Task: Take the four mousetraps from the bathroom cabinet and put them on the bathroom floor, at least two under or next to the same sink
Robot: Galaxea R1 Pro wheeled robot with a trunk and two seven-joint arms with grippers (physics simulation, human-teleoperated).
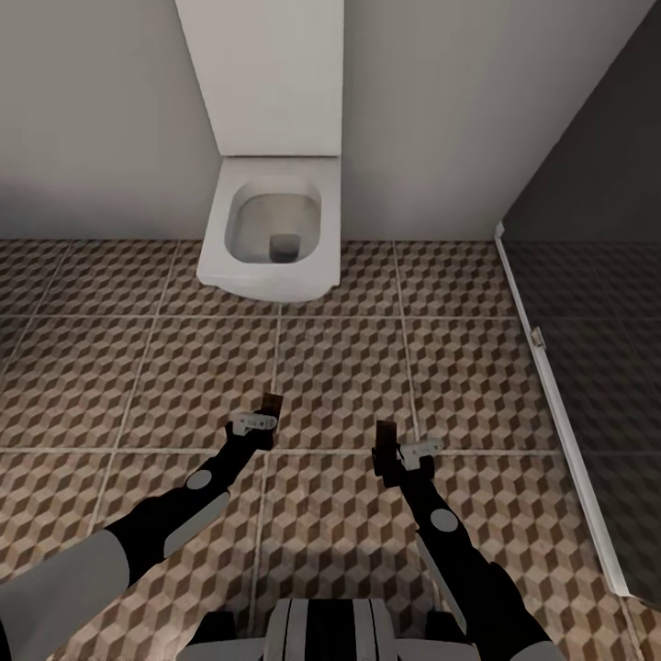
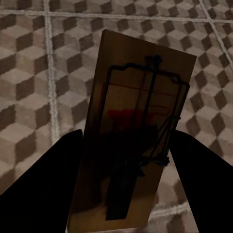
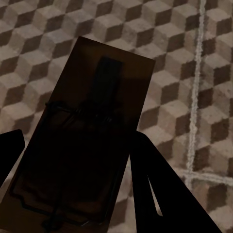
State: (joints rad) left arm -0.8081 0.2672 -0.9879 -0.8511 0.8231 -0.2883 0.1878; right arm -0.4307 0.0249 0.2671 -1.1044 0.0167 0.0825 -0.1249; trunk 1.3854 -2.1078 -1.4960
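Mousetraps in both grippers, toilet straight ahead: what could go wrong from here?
1. Each mousetrap, left and right, sticks far out past the fingers, held near one end. A jolt could probably pivot one or drop it.
2. The toilet sits ahead, no basin in sight; setting traps on this bathroom floor may miss the sink requirement.
3. The glass panel is close on the right arm's side, so turning might clip it.
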